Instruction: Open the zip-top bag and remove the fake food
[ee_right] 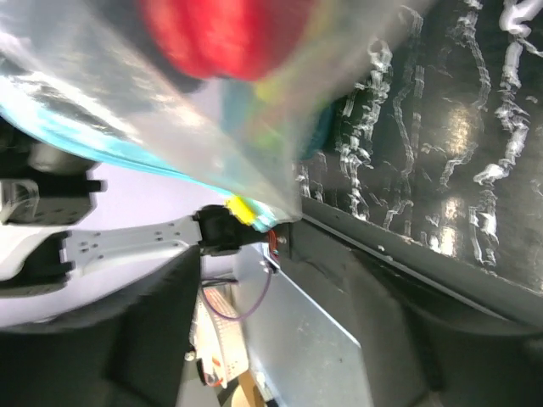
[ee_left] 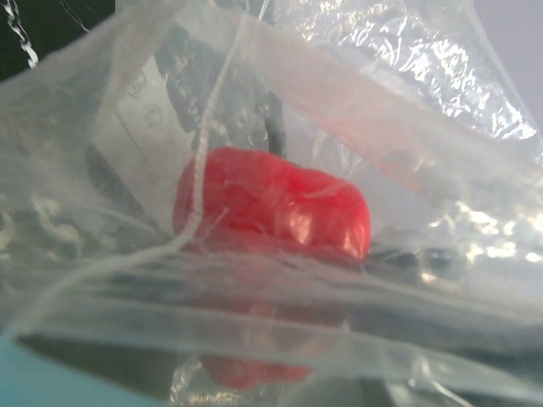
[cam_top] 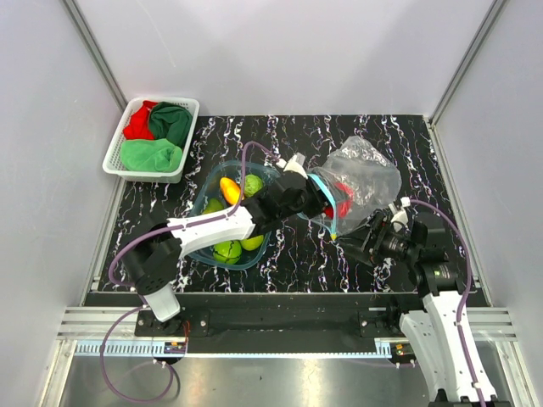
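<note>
The zip-top bag (cam_top: 366, 174) lies crumpled at the middle right of the mat, its teal zip strip (cam_top: 329, 212) gaping toward the left arm. My left gripper (cam_top: 316, 200) is pushed into the mouth; its fingers are hidden by plastic. In the left wrist view a red pepper (ee_left: 273, 208) of the fake food lies inside the bag (ee_left: 424, 102), close ahead. My right gripper (cam_top: 346, 240) is open by the near corner of the zip strip. The right wrist view shows that corner with its yellow slider (ee_right: 240, 209) and the red pepper (ee_right: 225, 34) above.
A translucent blue tub (cam_top: 197, 212) left of the bag holds a yellow-orange piece (cam_top: 229, 188) and several green fruits (cam_top: 226, 250). A white basket (cam_top: 116, 161) with red and green cloths stands at the back left. Grey walls enclose the mat.
</note>
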Robot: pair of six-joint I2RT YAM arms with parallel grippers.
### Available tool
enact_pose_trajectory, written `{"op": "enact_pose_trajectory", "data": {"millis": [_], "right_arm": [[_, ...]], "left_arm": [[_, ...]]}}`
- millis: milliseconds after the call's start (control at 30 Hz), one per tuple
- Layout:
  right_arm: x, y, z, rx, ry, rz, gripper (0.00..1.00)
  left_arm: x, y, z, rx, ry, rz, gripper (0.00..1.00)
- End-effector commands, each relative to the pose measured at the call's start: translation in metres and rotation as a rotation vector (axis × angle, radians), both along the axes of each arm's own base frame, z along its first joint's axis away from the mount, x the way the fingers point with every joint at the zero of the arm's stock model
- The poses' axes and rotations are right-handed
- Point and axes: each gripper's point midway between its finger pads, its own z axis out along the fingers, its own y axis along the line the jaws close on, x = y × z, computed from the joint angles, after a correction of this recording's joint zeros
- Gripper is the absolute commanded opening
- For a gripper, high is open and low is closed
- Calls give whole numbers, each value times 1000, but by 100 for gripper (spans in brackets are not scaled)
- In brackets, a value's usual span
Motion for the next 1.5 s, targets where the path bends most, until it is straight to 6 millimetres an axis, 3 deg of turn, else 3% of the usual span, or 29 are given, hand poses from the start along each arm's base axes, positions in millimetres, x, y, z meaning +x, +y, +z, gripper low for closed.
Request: {"op": "enact_pose_trajectory", "data": {"millis": [0,333,467,600,733,800,967,1033,1067,1133,1200,1233,1300,1467], "right_arm": [[-2,7,26,88,-103,38,81],[8,15,14,96,-91,180,86],[14,16,22,88,-167,200,82],[6,19,35,110,-226,256,74],[13,15,38,65,-284,198,84],[21,13,32,45,-269,177,84],[41,9,28,26,-251,102,59],[40,6,34,25,-282,62,45],[44,2,35,11,-288,12,33],[40,0,44,24,-314,-32,25],[40,-5,40,11,-289,-82,10],[41,-7,38,3,-274,-98,7],[43,-10,26,-16,-219,-117,0],[47,-14,-5,-63,-89,-139,0]], "left_arm": [[-2,-7,31,-94,-47,-3,0],[-17,-11,39,-121,-25,-54,0],[-22,-18,38,-167,-6,-77,0],[-23,-17,38,-156,-13,-83,0],[-27,-21,32,-131,4,-111,0],[-31,-26,31,-109,12,-134,0],[-39,-27,23,-65,3,-132,0],[-40,-27,16,-48,9,-133,0],[-42,-25,10,-19,6,-136,0],[-42,-22,4,31,-5,-131,0],[-44,-14,-8,101,-23,-121,0],[-47,-11,-14,119,-27,-121,0],[-53,-11,-7,130,-98,-154,0],[-63,-5,-2,220,-252,-176,0]]}}
